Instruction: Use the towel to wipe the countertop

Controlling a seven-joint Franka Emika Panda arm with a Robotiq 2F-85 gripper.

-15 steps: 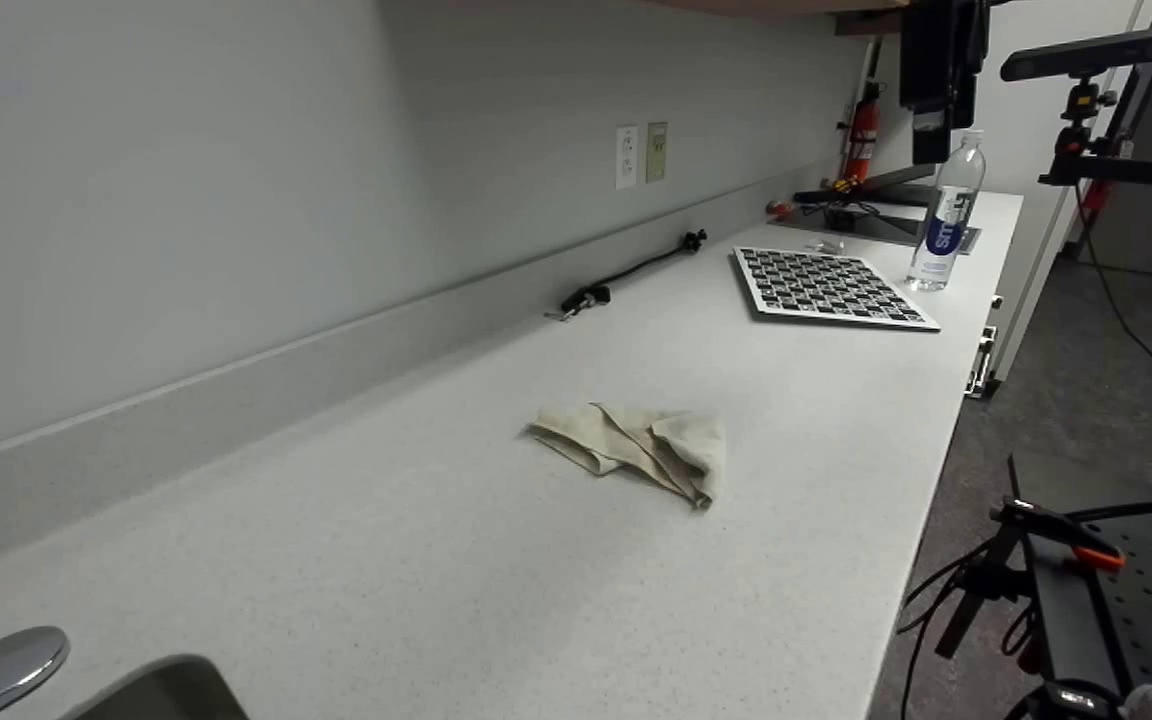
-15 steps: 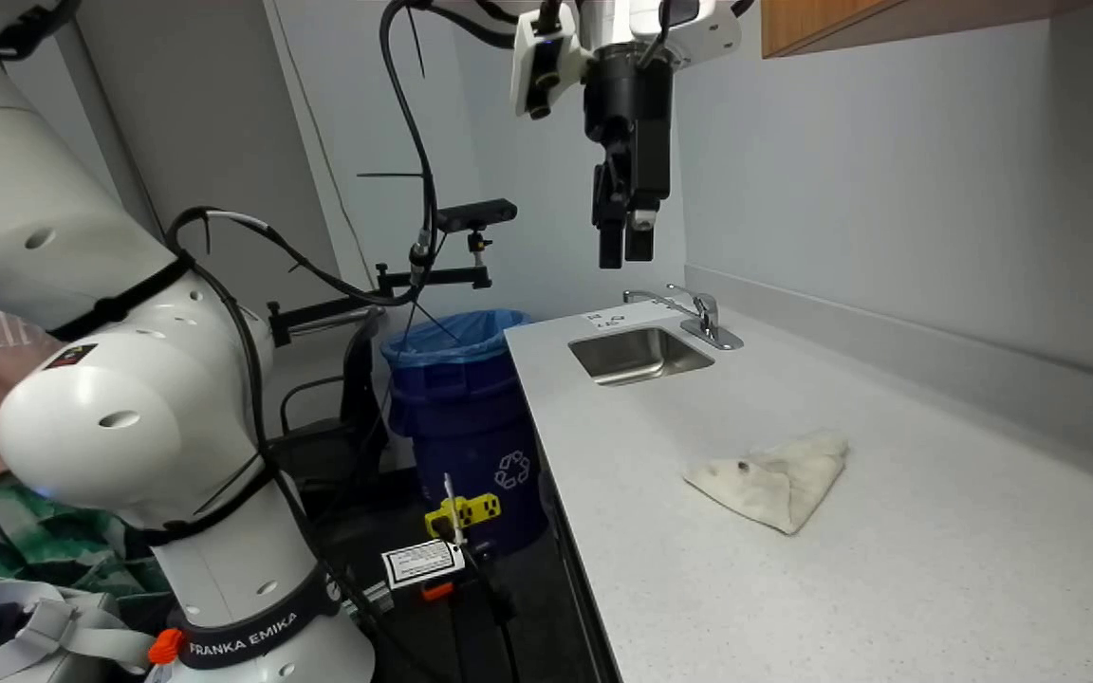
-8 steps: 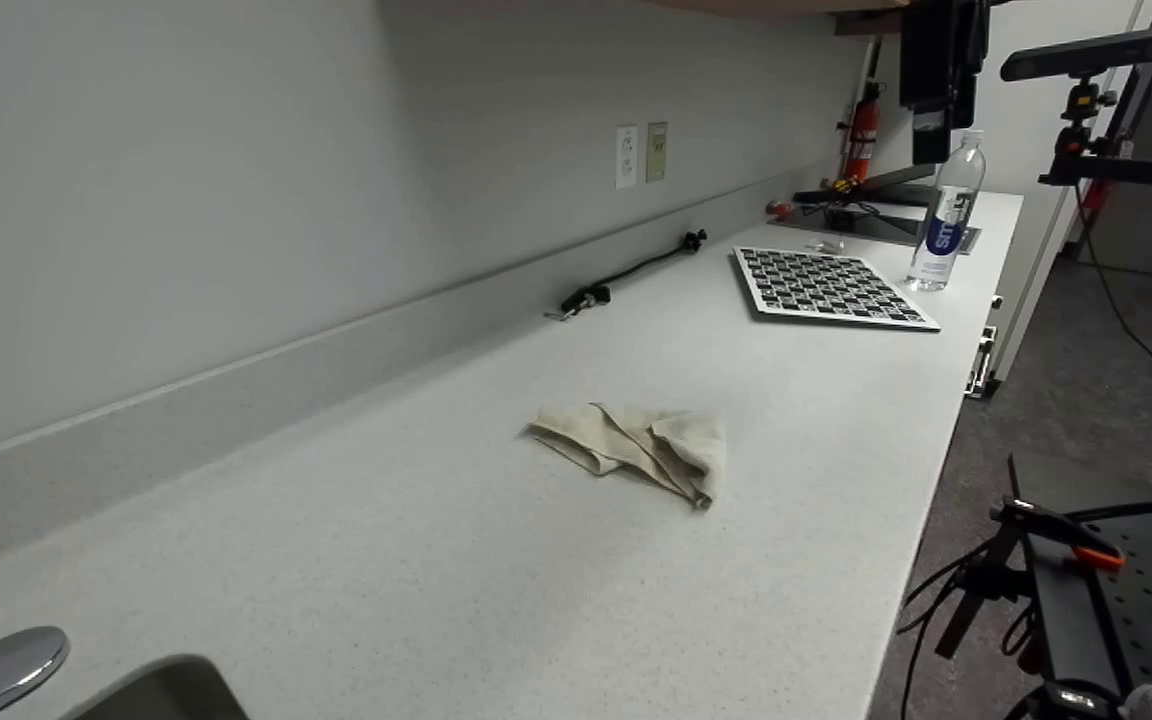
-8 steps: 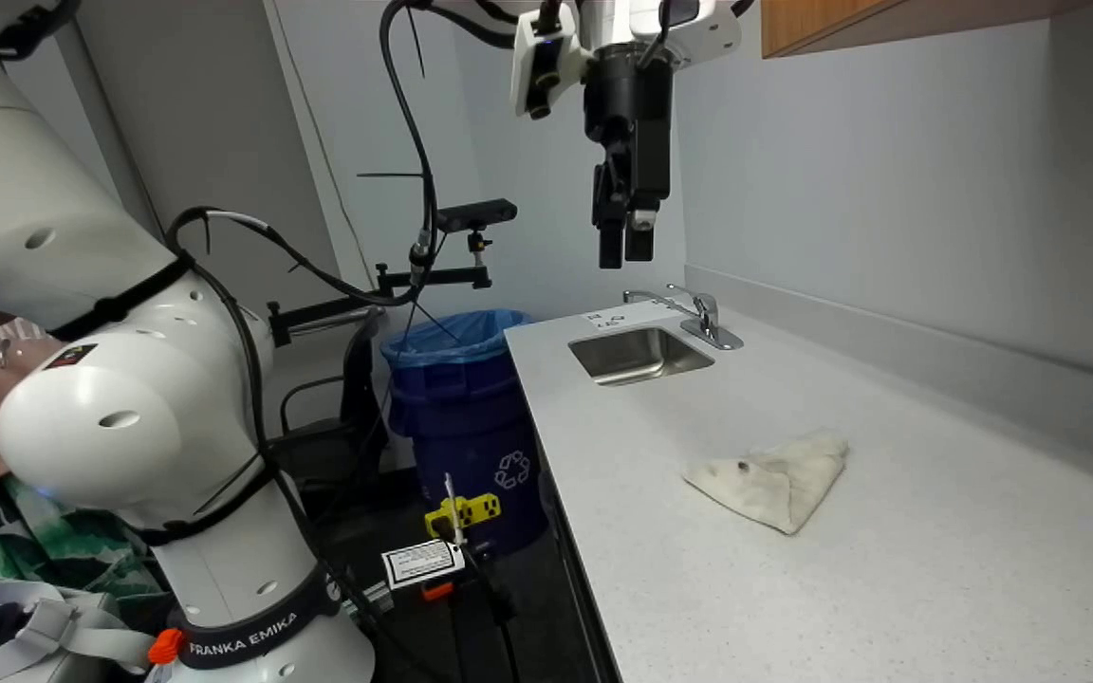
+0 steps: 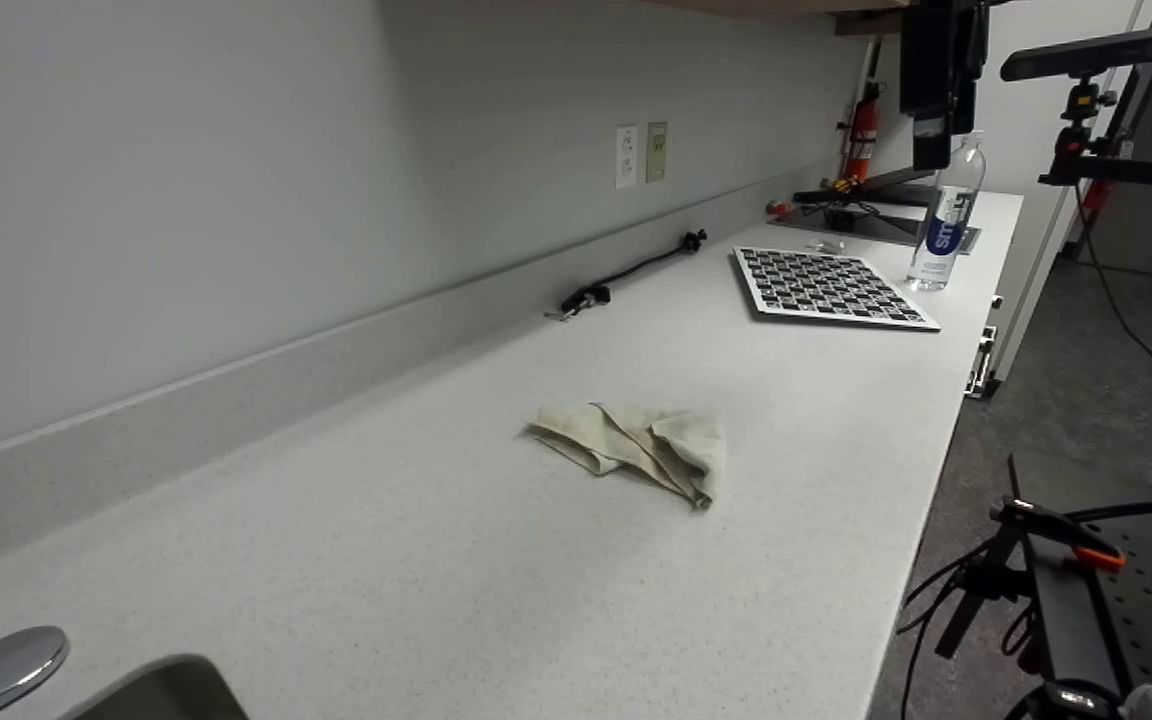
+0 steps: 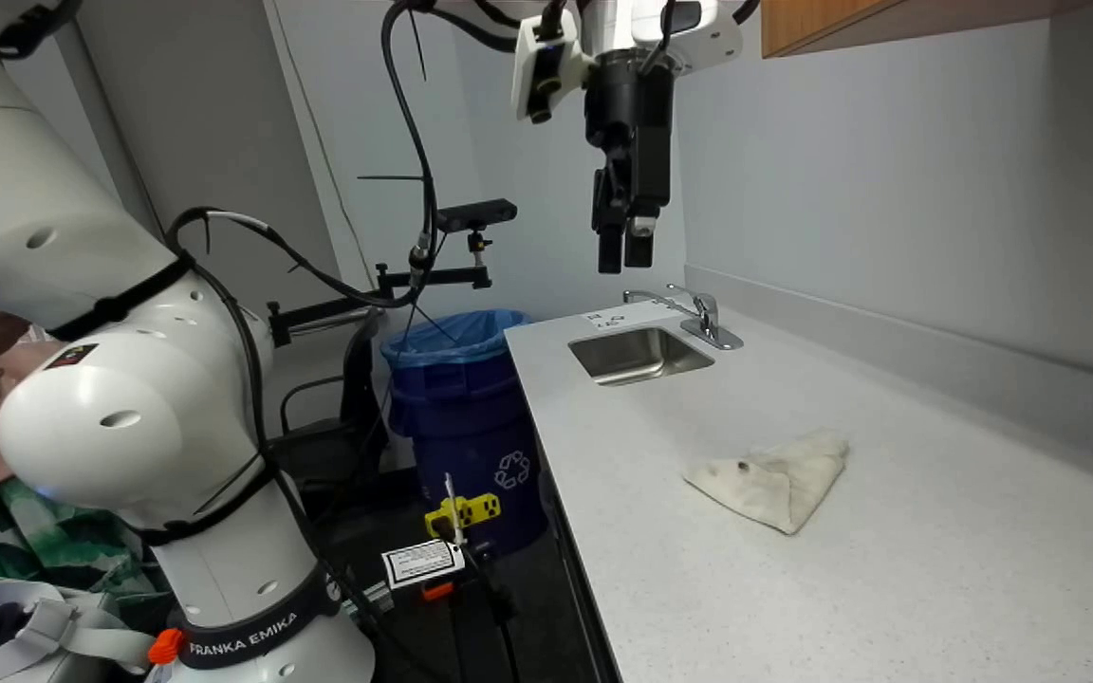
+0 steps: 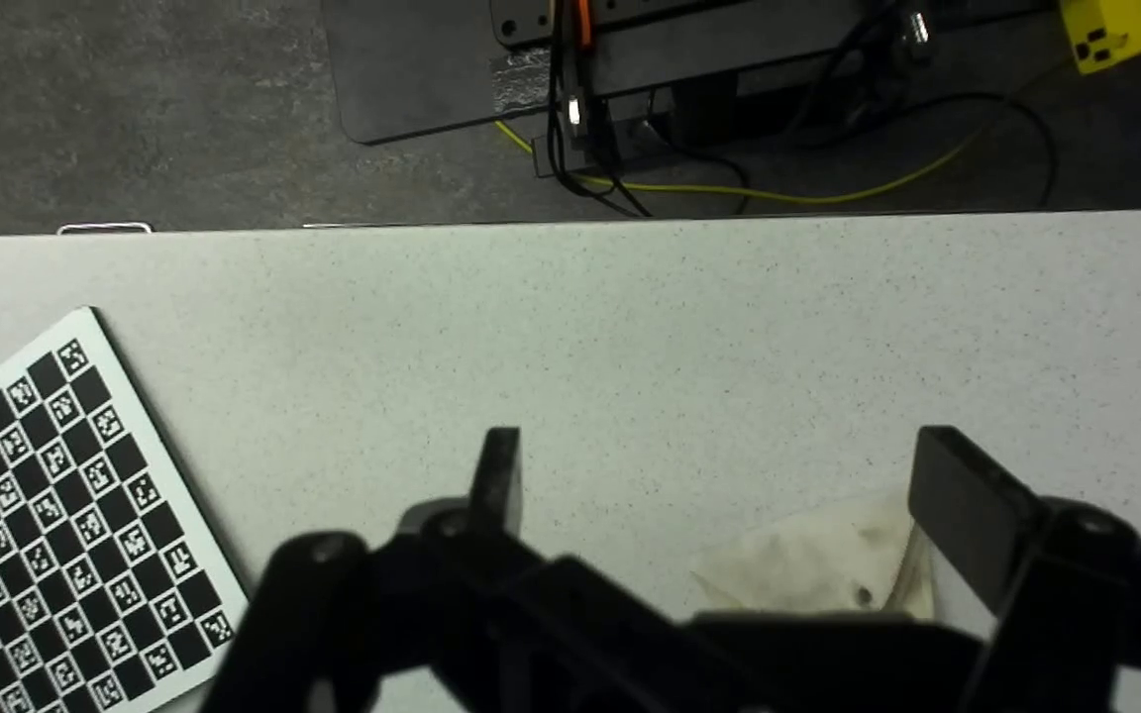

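The beige towel lies crumpled on the pale speckled countertop (image 5: 416, 560), and shows in both exterior views (image 5: 626, 445) (image 6: 779, 482). My gripper (image 6: 624, 256) hangs pointing down, high above the countertop and apart from the towel. It also shows at the top right of an exterior view (image 5: 932, 150). In the wrist view the gripper (image 7: 716, 441) is open, its fingers wide apart with nothing between them. There the towel (image 7: 788, 564) lies below, toward the right finger, partly hidden by the gripper body.
A checkered board (image 5: 831, 288) and a water bottle (image 5: 946, 220) stand farther along the countertop. A black cable (image 5: 636, 270) lies by the wall. A sink (image 6: 641, 356) with a faucet (image 6: 706, 318) is at the far end. A wooden cabinet (image 6: 850, 24) hangs above.
My gripper has moved slightly down in the last half second. The towel has not moved. A person's arm at the left edge of an exterior view has shifted.
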